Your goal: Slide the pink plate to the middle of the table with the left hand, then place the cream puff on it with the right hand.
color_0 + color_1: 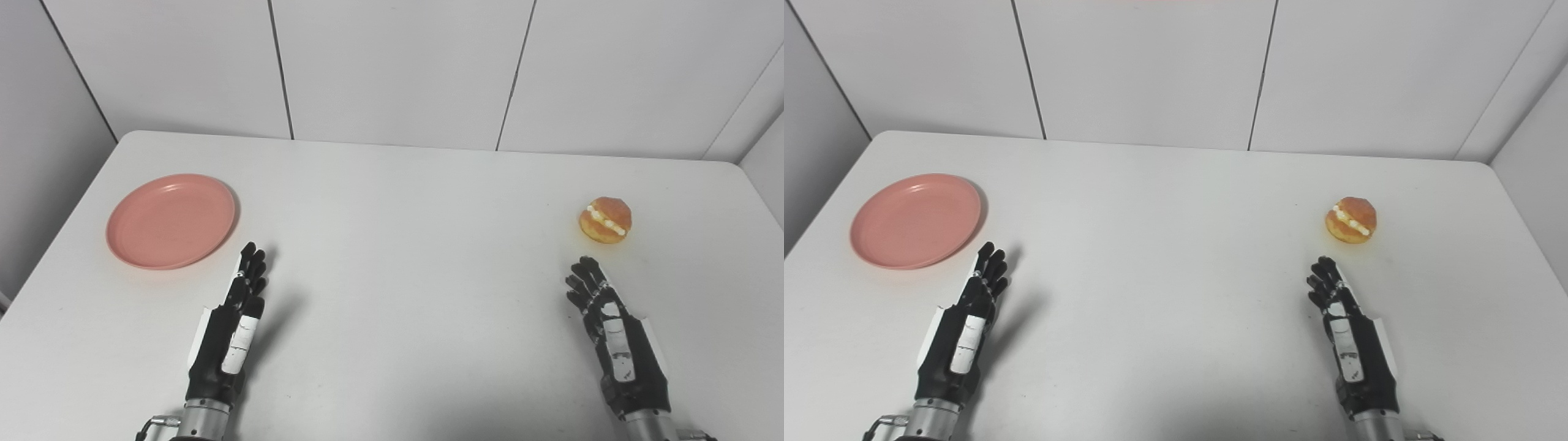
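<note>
Neither of the 2 steps looks begun. The pink plate (170, 220) sits at the bench's (392, 245) far left, empty, well away from the middle. The cream puff (605, 220) rests at the right, well apart from it. The left hand (229, 327) lies just beside the plate's near edge, fingers straight and holding nothing. The right hand (612, 331) waits short of the puff, likewise empty. Both thumbs are hard to make out, and the forearms are cut off.

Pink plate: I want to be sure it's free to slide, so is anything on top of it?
Nothing lies on the pink plate; its whole top face shows bare. The cream puff sits apart, far right. What is under the plate is hidden by it.
</note>
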Motion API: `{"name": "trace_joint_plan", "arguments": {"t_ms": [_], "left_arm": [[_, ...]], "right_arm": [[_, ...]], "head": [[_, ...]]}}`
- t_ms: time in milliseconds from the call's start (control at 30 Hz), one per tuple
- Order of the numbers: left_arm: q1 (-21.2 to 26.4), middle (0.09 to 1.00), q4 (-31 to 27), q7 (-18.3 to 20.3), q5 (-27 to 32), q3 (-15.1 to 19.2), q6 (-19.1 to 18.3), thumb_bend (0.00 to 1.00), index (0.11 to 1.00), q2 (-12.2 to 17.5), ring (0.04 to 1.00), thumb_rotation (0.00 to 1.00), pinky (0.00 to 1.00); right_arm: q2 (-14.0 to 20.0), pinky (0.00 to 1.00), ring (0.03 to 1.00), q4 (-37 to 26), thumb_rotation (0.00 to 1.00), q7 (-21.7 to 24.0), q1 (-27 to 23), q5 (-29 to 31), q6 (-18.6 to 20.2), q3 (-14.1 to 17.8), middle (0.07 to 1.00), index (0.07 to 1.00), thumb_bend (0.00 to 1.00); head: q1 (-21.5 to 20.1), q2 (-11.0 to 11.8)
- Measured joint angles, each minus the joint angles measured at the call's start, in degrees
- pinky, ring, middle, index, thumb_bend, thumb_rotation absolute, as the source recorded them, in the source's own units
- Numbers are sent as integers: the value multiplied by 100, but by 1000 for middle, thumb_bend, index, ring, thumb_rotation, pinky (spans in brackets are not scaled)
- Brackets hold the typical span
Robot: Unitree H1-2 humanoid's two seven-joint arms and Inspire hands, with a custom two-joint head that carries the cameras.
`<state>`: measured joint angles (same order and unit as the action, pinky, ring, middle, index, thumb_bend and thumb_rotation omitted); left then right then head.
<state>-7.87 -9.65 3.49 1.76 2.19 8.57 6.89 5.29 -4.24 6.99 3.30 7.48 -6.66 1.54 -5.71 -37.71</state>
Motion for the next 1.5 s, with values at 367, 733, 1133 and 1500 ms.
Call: {"name": "trace_joint_plan", "arguments": {"t_ms": [367,733,1133,1500], "left_arm": [[0,994,-2,1,0,-7,0,893,1000,5,1000,907,1000],[0,992,-13,1,0,-6,-59,903,1000,6,999,902,1000],[12,986,24,-23,-206,-67,-63,938,1000,-12,1000,924,1000],[168,990,424,-330,-800,-144,964,875,1000,-216,993,927,982]], "right_arm": [[14,934,925,-7,962,19,5,-3,0,-19,934,929,935],[20,932,917,-19,963,24,11,-5,0,-40,934,929,938],[68,941,919,104,959,119,-4,61,-135,-35,939,940,954],[441,959,931,780,991,445,-296,337,-791,160,944,948,926]], "head": [[0,-9],[-9,0],[481,420],[1160,966]]}}
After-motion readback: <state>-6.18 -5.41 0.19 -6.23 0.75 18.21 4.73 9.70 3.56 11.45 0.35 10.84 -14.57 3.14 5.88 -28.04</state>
